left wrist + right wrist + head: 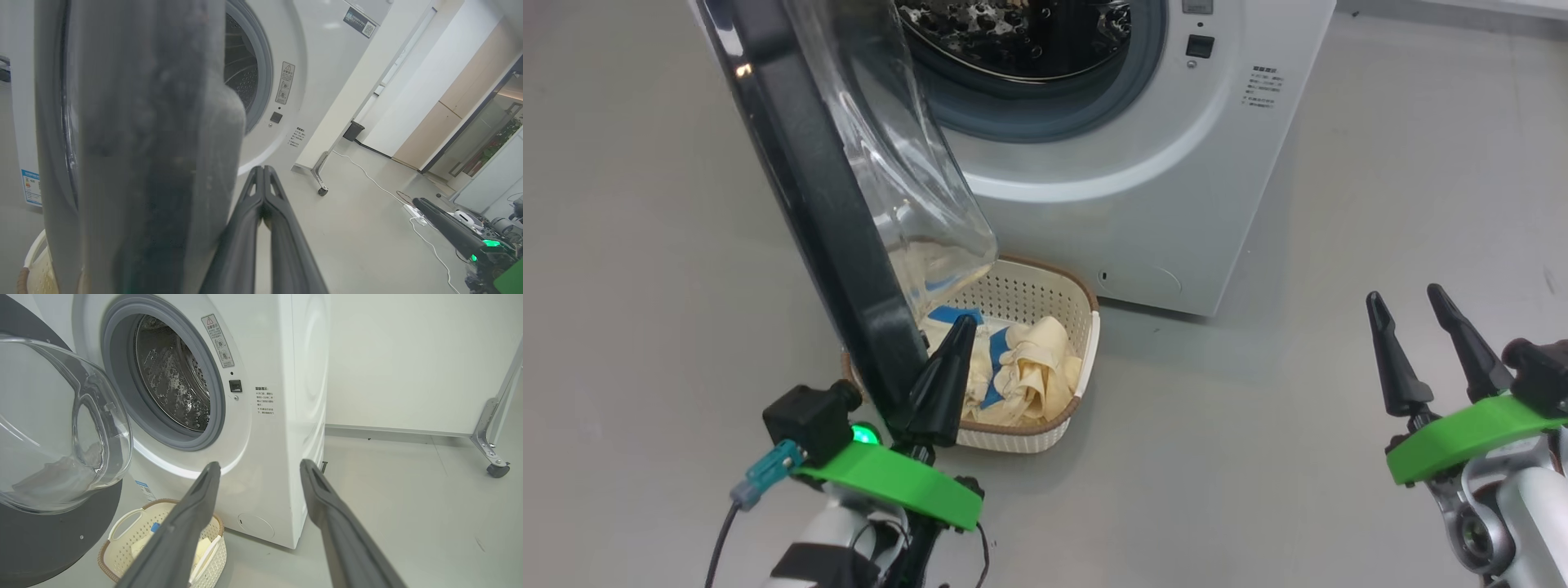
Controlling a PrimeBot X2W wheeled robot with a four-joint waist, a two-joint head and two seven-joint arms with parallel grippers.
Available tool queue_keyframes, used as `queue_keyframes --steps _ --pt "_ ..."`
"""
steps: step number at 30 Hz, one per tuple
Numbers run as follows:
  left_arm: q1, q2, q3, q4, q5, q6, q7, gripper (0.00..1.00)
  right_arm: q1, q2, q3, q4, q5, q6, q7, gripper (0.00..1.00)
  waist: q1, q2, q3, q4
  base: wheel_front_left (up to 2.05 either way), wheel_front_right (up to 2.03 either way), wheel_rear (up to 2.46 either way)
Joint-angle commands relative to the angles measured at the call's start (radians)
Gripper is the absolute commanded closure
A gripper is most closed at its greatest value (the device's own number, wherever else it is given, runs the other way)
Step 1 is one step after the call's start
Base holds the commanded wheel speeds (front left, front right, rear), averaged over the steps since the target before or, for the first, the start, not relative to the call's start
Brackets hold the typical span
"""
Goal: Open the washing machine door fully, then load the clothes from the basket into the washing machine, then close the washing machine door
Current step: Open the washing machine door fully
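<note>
Head view: the left pincer (pixel 962 325) is clenched on nothing, just beside the washing machine door (pixel 825 204); the basket (pixel 1045 298) with the clothes (pixel 1033 367) lies just beyond. The right pincer (pixel 1405 296) is released. Left wrist view: the door is at its left. Right wrist view: the washing machine (pixel 265 355) stands ahead.

- We see a grey floor (pixel 1258 457), a white wall (pixel 408 355)
- A metal leg (pixel 492 428) stands on a small castor (pixel 497 470)
- We also see a black bin (pixel 353 130), a white cable (pixel 367 176)
</note>
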Motion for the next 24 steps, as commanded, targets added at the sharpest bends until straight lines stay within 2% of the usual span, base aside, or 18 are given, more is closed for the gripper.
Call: queue_keyframes --steps 1,11,24 --pt "-0.02 0.031 0.058 -0.033 -0.007 0.016 -0.008 1.0 -0.006 -0.027 0.01 -0.033 -0.007 0.002 -0.012 0.0 0.0 0.0 -0.003 0.01 0.0 0.0 0.0" --pt "0.04 0.072 0.077 -0.101 0.005 0.072 0.01 1.0 0.013 -0.029 0.011 -0.032 -0.008 0.002 -0.012 0.0 0.0 0.0 -0.022 0.064 0.0 0.0 0.0" --pt "0.067 0.152 0.171 -0.147 -0.011 0.128 0.015 1.0 0.018 -0.034 0.026 -0.032 -0.008 0.002 -0.012 0.0 0.0 0.0 -0.02 0.109 0.0 0.0 0.0"
